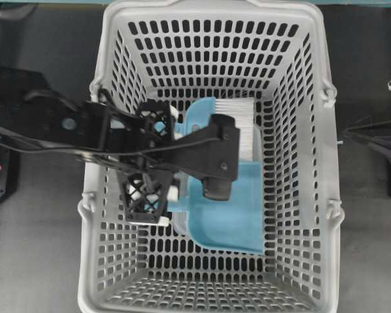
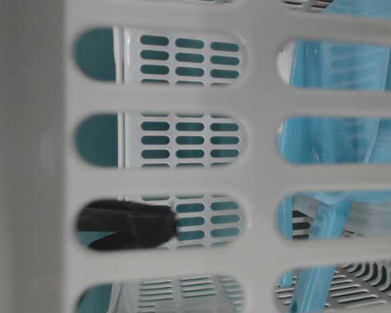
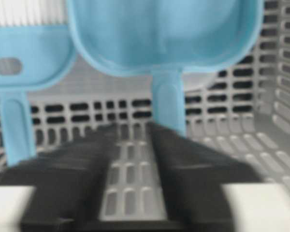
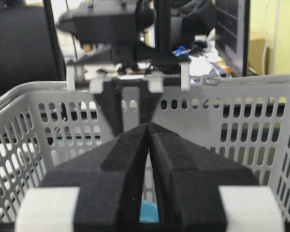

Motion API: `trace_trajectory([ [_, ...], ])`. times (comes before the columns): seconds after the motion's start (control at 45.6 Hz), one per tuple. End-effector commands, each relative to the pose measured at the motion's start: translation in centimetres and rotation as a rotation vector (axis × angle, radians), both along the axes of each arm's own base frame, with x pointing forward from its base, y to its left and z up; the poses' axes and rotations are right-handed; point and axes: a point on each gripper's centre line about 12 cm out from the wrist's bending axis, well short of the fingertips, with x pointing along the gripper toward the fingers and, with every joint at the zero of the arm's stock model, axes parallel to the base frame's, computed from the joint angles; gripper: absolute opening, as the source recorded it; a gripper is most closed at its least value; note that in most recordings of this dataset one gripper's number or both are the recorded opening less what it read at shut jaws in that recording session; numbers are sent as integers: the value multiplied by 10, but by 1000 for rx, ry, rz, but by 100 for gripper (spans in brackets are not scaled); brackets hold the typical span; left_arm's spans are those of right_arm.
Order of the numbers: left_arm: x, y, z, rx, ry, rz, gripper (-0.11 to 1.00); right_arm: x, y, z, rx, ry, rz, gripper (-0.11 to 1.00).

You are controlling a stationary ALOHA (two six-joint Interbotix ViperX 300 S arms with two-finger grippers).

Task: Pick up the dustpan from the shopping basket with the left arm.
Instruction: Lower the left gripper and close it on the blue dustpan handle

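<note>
The dustpan (image 1: 238, 212) is seen lying on the floor of the shopping basket (image 1: 313, 195), not yet grasped. The left gripper (image 3: 135, 145) is lowered inside the basket, its fingers parted around bare floor, with the dustpan's thin handle (image 3: 168, 101) just ahead and slightly to one side. The grasp and the lift are judged still to come. A blue hand brush (image 1: 238, 130) with white bristles is set close beside the dustpan, crowding the approach. The right gripper (image 4: 149, 145), idle outside the basket, is held clenched on nothing.
</note>
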Motion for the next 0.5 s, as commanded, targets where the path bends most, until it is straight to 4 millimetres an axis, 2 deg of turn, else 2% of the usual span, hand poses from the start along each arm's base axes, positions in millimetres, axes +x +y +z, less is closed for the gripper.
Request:
trace_trajectory([
  [0.0, 3, -5, 3, 2, -11, -14, 50, 1, 1, 3, 5, -11, 4, 0],
  [0.088, 7, -8, -10, 4, 21, -15, 75, 1, 1, 3, 5, -9, 4, 0],
  [0.175, 11, -13, -22, 5, 48, -20, 90, 1, 1, 2, 5, -7, 4, 0],
  [0.482, 13, -22, -73, 16, 131, -38, 90, 0, 1, -3, 4, 5, 4, 0],
])
